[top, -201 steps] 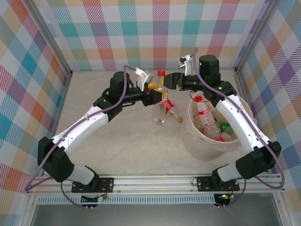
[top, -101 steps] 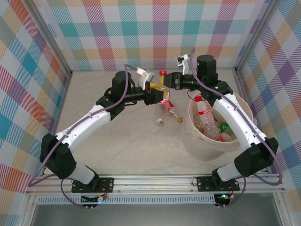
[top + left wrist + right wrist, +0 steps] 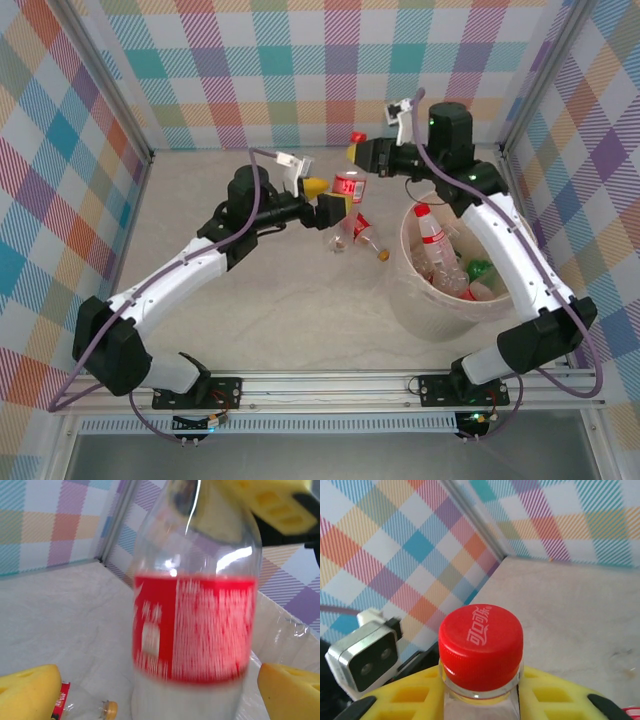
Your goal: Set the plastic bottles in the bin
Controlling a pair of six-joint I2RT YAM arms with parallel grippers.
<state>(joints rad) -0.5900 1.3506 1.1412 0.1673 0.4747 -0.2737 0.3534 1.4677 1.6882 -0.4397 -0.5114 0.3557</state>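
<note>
Red-labelled bottle (image 3: 348, 186) hangs upright above the table (image 3: 250, 290), off its surface and left of the bin (image 3: 440, 318). On its left, the left gripper (image 3: 324, 197) is spread wide. In the left wrist view its yellow foam pads (image 3: 30, 690) stand either side of the bottle's lower body, clear of it on both sides. The right gripper (image 3: 358, 150) reaches in from the right and is clenched on the bottle's neck. In the right wrist view its yellow fingers (image 3: 410, 695) press just under the red cap (image 3: 481, 645). Below the held bottle, one loose bottle lies on the table, with an orange cap (image 3: 383, 255). Further right, the cream-white bin holds several bottles (image 3: 432, 240), a green one (image 3: 478, 268) among them.
</note>
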